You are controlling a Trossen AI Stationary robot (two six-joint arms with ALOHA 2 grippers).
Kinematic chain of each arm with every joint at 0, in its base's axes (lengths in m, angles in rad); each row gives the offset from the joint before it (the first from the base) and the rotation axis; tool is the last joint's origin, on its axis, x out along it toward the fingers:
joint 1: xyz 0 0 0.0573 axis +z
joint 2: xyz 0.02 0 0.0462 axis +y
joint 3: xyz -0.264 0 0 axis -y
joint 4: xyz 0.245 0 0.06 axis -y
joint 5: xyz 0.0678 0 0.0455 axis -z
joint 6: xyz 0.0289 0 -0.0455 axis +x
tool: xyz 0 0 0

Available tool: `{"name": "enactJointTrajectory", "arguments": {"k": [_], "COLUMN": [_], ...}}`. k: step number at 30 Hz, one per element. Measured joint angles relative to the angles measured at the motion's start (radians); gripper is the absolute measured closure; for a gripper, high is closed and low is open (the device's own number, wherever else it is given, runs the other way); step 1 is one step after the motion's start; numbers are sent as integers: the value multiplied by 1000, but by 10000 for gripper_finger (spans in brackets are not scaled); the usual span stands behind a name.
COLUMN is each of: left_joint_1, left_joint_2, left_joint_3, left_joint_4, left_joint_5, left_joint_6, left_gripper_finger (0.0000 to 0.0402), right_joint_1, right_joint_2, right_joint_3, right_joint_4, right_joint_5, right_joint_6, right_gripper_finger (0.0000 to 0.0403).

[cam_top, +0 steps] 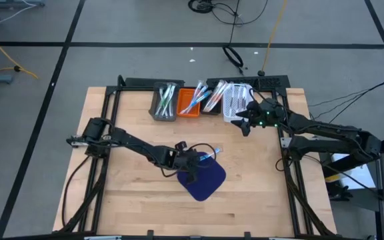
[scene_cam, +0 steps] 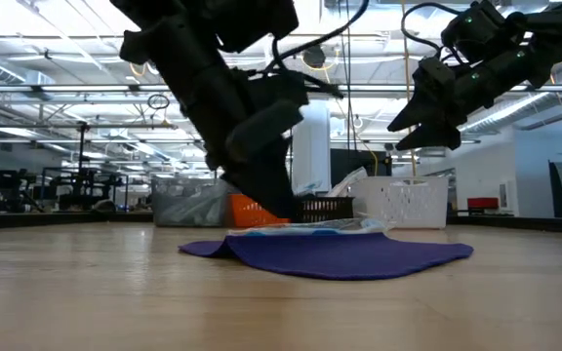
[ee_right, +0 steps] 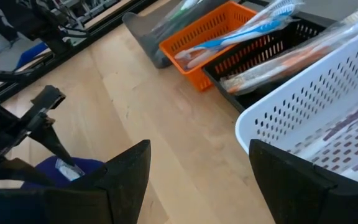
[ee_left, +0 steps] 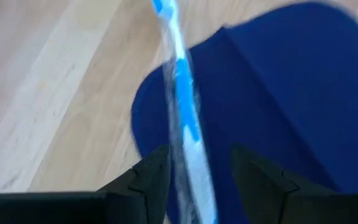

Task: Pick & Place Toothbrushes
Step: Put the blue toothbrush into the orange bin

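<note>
A blue and white toothbrush in a clear wrapper lies on the dark blue mat near its far edge, and also shows in the high view and the low view. My left gripper is open and low over the mat, with one finger on either side of the toothbrush's handle. My right gripper is open and empty. It hangs above the table beside the white bin. Other toothbrushes lie in the bins. My left gripper comes down at a slant from the table's left, its fingers lying along the toothbrush's handle, one on each side. I cannot tell whether they touch it. The toothbrush lies flat on the mat.
Along the far edge stand a grey bin, an orange bin, a black bin and the white bin, each holding toothbrushes. Bare wood lies in front of the mat and on both sides of it.
</note>
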Motion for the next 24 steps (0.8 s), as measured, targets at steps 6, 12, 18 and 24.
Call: {"name": "enactJointTrajectory", "arguments": {"k": [6,12,18,24], "left_joint_1": [6,5,5,5], "left_joint_2": [21,31,30,30], "left_joint_3": [-1,0,0,0], "left_joint_4": [13,17,11,0], "left_joint_5": [-8,-8,-7,-7], "left_joint_6": [4,-17,-20,-24], "left_gripper_finger": [233,237,293,365], "right_joint_1": [0,0,-1,-1], "right_joint_2": [0,0,0,0], "right_joint_3": [0,0,0,0], "right_joint_4": [17,24,23,23], "right_joint_5": [0,0,0,0], "right_joint_6": [0,0,0,0], "right_gripper_finger": [140,140,140,140]}}
